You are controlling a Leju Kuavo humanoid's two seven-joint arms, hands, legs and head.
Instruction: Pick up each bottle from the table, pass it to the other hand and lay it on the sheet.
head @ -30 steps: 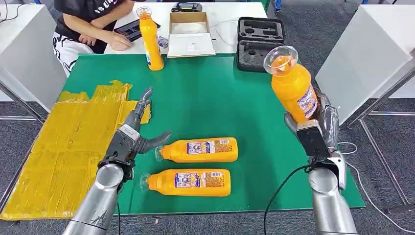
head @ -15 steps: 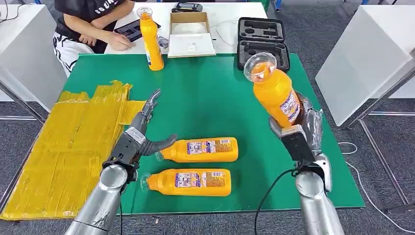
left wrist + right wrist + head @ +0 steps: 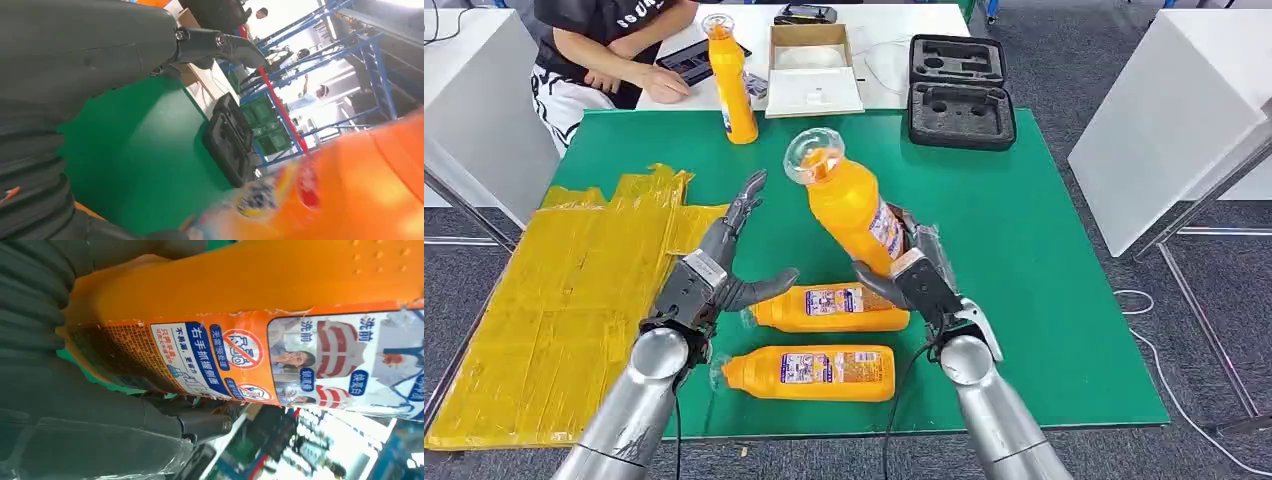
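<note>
Nearest the robot, an orange bottle point(image 3: 809, 371) lies on its side on the green table point(image 3: 1044, 300), its clear cap pointing toward the robot's left. Just beyond it a second lying bottle point(image 3: 832, 307) rests the same way, parallel and close to the first. The left hand point(image 3: 724, 265) hangs above the table just left of that second bottle's cap, fingers spread apart and holding nothing, its thumb reaching toward the cap. The right hand point(image 3: 911, 270) is raised over the middle of the table and is clamped round the lower part of a third, held bottle point(image 3: 849, 205), which is off the table and tilts with its clear cap up and toward the left hand; the right wrist view shows the label point(image 3: 280, 360) close up with the dark fingers wrapped under it. To the left, a crumpled yellow sheet point(image 3: 554, 300) covers the table's left side and hangs past its edge, with no bottle on it. Farther back a fourth bottle point(image 3: 729, 80) stands upright at the green table's far edge. Behind that, on a white table point(image 3: 894, 30), sit an open cardboard box point(image 3: 814, 70) and an open black case point(image 3: 959, 90), and a seated person point(image 3: 614, 50) rests a hand by a tablet.
</note>
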